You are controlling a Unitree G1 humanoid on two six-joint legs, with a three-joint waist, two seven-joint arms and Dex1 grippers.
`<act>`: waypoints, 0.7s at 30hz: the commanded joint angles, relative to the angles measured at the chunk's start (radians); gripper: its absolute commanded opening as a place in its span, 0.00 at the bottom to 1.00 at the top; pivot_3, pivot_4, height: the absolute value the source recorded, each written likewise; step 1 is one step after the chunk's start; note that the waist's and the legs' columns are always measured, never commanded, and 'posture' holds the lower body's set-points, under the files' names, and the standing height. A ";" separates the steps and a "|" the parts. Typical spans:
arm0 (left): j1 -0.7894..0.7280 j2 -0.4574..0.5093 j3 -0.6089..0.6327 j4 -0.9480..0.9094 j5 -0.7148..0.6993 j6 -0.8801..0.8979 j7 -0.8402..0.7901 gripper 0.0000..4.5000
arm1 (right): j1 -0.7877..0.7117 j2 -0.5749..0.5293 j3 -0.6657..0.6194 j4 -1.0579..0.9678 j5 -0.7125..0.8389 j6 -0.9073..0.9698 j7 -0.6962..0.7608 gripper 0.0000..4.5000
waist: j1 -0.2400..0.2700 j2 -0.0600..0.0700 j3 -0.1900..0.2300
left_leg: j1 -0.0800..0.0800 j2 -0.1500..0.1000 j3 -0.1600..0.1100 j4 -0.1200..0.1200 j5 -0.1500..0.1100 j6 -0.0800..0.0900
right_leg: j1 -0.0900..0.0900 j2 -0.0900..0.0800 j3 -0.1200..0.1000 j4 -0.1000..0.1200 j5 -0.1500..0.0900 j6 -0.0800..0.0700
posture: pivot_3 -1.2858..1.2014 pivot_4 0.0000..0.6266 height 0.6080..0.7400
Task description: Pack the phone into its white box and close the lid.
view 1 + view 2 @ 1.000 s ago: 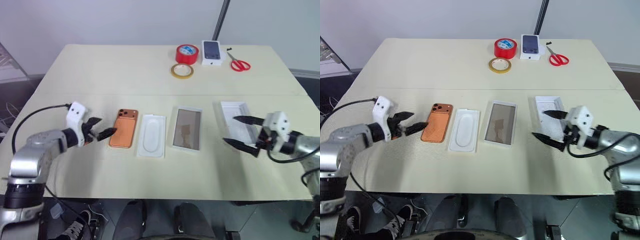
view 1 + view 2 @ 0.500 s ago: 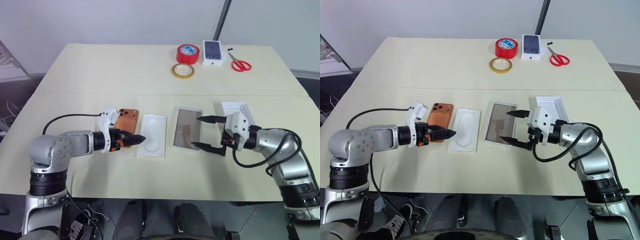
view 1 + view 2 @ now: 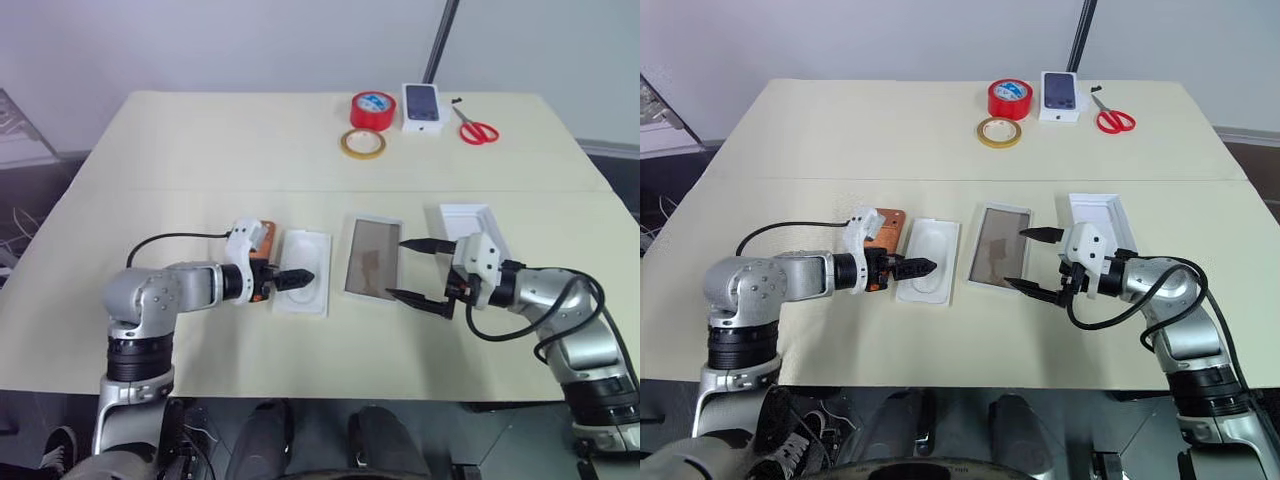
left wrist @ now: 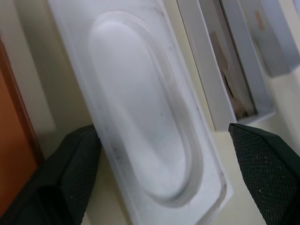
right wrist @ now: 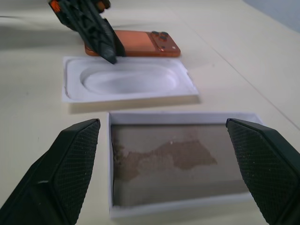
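Four flat things lie in a row across the near half of the cream surface (image 3: 200, 150): from left to right the phone (image 3: 262, 235), a flat white insert (image 3: 308, 268) with an oval recess, the white box (image 3: 373, 258) and the lid (image 3: 470, 225). The phone lies camera side up, its darker camera block at the far end, and much of its near part is hidden behind the left arm. The insert lies just to the right of the phone, a narrow strip of surface between them. The white box lies open, its brownish-grey floor bare and patchy, with thin white walls all round. The lid lies inside up to the right of the box, partly hidden behind the right arm.

The left gripper (image 3: 297, 279) reaches in from the left, low over the left part of the insert; its fingers (image 4: 70, 173) are spread, and in the left wrist view they frame the insert's recess with nothing between them. The right gripper (image 3: 420, 272) comes in from the right and stands at the right edge of the white box. Its fingers (image 5: 70, 164) are wide apart and empty, and the right wrist view looks between them across the box to the insert and the phone beyond.

At the far edge of the surface sit a red tape roll (image 3: 374, 108), a tan tape roll (image 3: 364, 143) just nearer, a smaller white box (image 3: 424, 106) picturing a dark phone, and red-handled scissors (image 3: 476, 126) to its right.
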 commanded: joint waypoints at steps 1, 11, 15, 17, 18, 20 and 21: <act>0.014 -0.039 0.018 0.068 0.039 0.075 0.054 0.68 | 0.002 -0.008 -0.033 -0.011 -0.001 -0.027 -0.010 1.00 | 0.004 0.000 0.000 | 0.000 0.000 0.000 0.000 0.000 0.000 | 0.000 0.000 0.000 0.000 0.000 0.000 | 0.52 0.24 1.00; 0.015 -0.125 0.097 0.090 0.083 0.123 0.112 0.01 | 0.001 -0.008 -0.032 -0.020 0.003 -0.027 -0.023 1.00 | 0.016 0.000 0.000 | 0.000 -0.001 0.000 0.000 0.000 0.000 | 0.001 -0.001 0.000 -0.001 0.000 0.000 | 0.52 0.24 1.00; -0.017 -0.157 0.214 0.103 0.030 0.124 0.124 0.01 | 0.016 -0.004 -0.015 -0.041 0.015 -0.014 -0.011 1.00 | 0.017 0.000 0.000 | 0.000 -0.001 0.000 0.000 0.000 0.000 | 0.001 -0.001 0.000 -0.001 0.000 0.000 | 0.52 0.24 1.00; -0.037 -0.154 0.257 0.103 0.000 0.124 0.133 0.01 | 0.034 0.003 0.017 -0.066 0.019 0.005 0.002 1.00 | 0.016 -0.001 0.000 | 0.000 -0.001 0.000 0.000 0.000 0.000 | 0.000 -0.001 0.000 -0.001 0.000 0.000 | 0.52 0.24 1.00; -0.043 -0.150 0.265 0.091 -0.003 0.124 0.136 0.01 | 0.043 0.006 0.033 -0.078 0.016 0.008 0.007 1.00 | 0.015 -0.001 0.000 | 0.000 -0.001 0.000 0.000 0.000 0.000 | 0.000 -0.001 0.000 -0.001 0.000 0.000 | 0.52 0.24 1.00; -0.063 -0.149 0.296 0.108 -0.031 0.124 0.159 0.01 | 0.054 0.014 0.081 -0.088 -0.012 0.015 0.011 1.00 | 0.012 -0.001 0.000 | 0.000 -0.001 0.000 0.000 0.000 0.000 | 0.000 -0.001 0.000 -0.001 0.000 0.000 | 0.52 0.24 1.00; -0.071 -0.146 0.300 0.114 -0.030 0.124 0.173 0.01 | 0.053 0.015 0.109 -0.081 -0.034 0.028 0.009 1.00 | 0.010 -0.002 0.001 | 0.000 -0.001 0.000 0.000 0.000 0.000 | -0.001 -0.001 0.000 -0.001 0.000 0.000 | 0.52 0.24 1.00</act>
